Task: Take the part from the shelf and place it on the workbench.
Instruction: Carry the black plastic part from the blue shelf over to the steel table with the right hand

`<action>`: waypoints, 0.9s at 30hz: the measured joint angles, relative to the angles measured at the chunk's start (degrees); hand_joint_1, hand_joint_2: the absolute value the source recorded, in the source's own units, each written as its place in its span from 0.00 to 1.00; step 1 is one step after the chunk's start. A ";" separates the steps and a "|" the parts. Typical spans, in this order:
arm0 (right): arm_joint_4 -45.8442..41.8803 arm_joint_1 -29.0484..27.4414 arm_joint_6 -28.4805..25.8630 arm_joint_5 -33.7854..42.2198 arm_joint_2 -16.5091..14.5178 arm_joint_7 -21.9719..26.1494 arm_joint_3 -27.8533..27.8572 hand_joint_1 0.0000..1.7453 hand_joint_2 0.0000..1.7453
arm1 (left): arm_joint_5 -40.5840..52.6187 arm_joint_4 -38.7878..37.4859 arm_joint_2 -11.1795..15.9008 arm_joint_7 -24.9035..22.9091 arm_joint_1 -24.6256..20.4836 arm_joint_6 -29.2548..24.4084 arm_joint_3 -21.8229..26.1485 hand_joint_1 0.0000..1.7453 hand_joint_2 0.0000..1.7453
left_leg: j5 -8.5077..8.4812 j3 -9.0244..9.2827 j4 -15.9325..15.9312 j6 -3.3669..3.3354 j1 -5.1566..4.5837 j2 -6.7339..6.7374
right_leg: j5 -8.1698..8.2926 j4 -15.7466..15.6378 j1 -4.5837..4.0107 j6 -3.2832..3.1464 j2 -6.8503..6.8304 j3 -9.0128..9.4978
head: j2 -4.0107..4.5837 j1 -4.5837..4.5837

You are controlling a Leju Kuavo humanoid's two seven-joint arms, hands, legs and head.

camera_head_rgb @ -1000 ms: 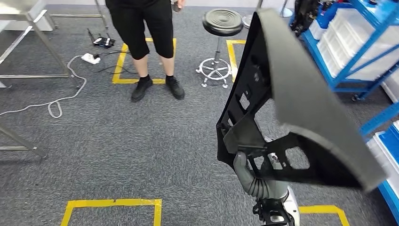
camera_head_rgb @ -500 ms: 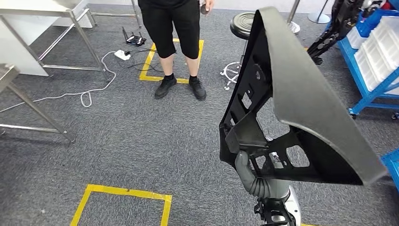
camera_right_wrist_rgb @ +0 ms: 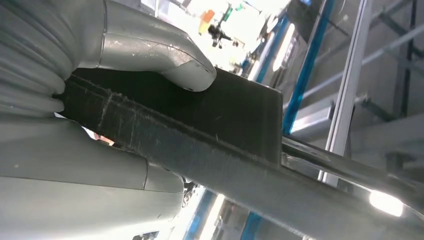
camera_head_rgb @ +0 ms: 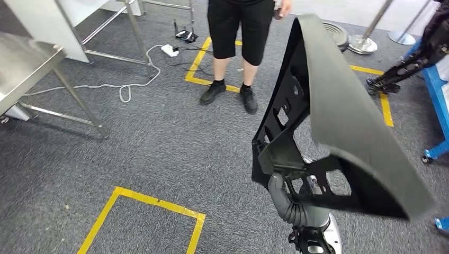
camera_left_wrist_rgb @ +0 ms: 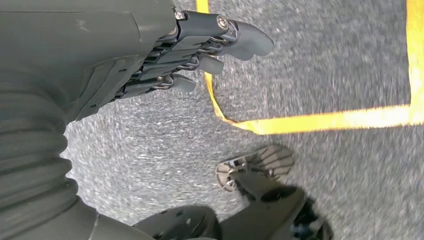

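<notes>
head view: black part (camera_head_rgb: 344, 121) upright above right hand (camera_head_rgb: 288, 201), clasped at its lower edge

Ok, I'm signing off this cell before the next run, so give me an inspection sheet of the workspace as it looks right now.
Surface: grey carpet floor marked with yellow tape squares; corner of a steel workbench at the left.
Job's things: large black moulded part, held up off the floor.
Clutter: round black stool behind the part.
Hands: right hand grips the part's lower frame; left hand hangs over the floor, holding nothing.
Cables: white cable trailing from a power strip on the carpet.
Surroundings: a person in black standing ahead; blue shelf frame at the right.
</notes>
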State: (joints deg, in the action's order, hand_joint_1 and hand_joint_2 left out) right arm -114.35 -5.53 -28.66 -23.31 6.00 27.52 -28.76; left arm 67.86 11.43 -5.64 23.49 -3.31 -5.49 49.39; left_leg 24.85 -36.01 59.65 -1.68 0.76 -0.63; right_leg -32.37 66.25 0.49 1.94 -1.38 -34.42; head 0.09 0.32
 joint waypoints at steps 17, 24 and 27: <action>-5.19 -8.70 -1.23 0.21 2.95 -1.23 4.93 1.00 1.00 | 2.29 -0.15 -1.25 -1.29 1.80 0.86 -0.21 0.00 1.00 | 6.73 -6.96 13.88 2.52 -0.26 0.03 | 4.87 -8.54 0.56 -1.35 -0.13 3.59 | 0.00 -0.54; -5.22 -8.15 0.10 1.05 2.97 -1.21 5.40 1.00 1.00 | 0.53 -0.08 -0.81 0.48 1.53 -0.30 0.08 0.00 1.00 | 1.53 1.36 0.65 1.86 -0.66 4.49 | 4.34 -8.32 -0.29 -0.68 -4.12 4.04 | 0.00 -0.46; -4.91 -5.57 1.45 2.64 2.72 -0.68 5.40 1.00 1.00 | -1.11 -0.06 -0.68 1.03 1.30 -1.10 1.03 0.00 1.00 | 1.25 1.04 0.01 0.87 -0.79 3.00 | 4.11 -8.21 -0.45 -0.05 -5.08 3.97 | 0.00 -0.26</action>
State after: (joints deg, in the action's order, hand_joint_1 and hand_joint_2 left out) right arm -119.26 -11.10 -27.21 -20.67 8.72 26.83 -23.35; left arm 66.75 11.37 -6.33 24.51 -2.01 -6.59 50.42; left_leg 26.10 -34.97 59.66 -0.81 -0.02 2.37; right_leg -28.25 58.04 0.04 1.89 -6.47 -30.45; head 0.09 0.06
